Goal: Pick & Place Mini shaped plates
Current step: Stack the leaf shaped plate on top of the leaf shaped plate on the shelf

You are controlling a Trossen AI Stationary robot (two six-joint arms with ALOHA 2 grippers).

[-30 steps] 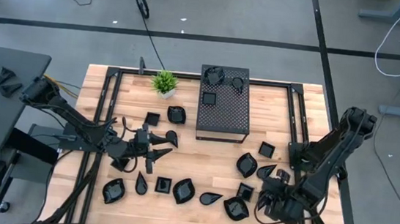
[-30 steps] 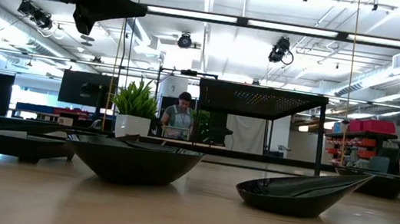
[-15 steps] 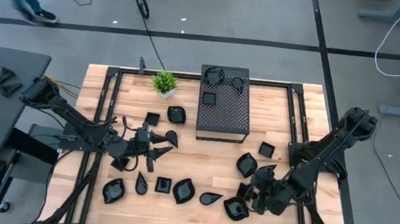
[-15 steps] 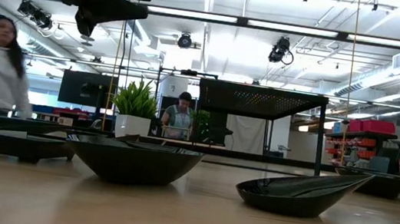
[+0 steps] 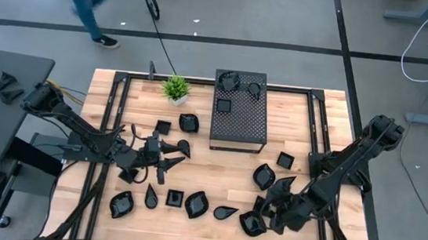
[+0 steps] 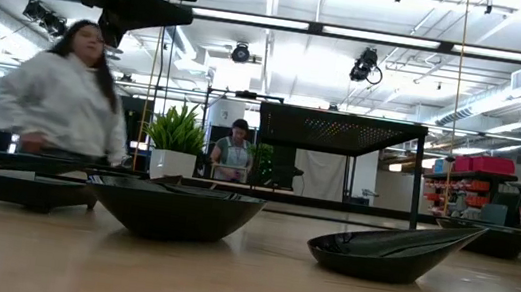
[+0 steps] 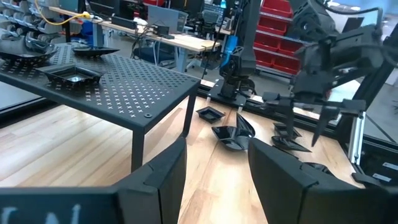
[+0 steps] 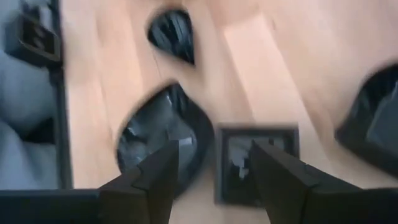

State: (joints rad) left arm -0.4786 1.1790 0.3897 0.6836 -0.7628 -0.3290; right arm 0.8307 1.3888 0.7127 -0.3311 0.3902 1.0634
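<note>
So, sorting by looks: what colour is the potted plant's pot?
White pot, seen best in the low view.

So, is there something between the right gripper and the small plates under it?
Nothing visible does. The right gripper hangs with open fingers over a leaf-shaped plate and a square plate lying side by side on the table; between its fingers only those plates and bare wood show. Other plates lie off to the sides.

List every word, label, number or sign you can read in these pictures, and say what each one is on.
None can be read.
Pale marks on the dark left tool's body: cut off by the picture's edge, unreadable.
Red storage bins in the room behind: no legible labels.
Glossy black mini shaped plates and black perforated metal box: no markings.
</note>
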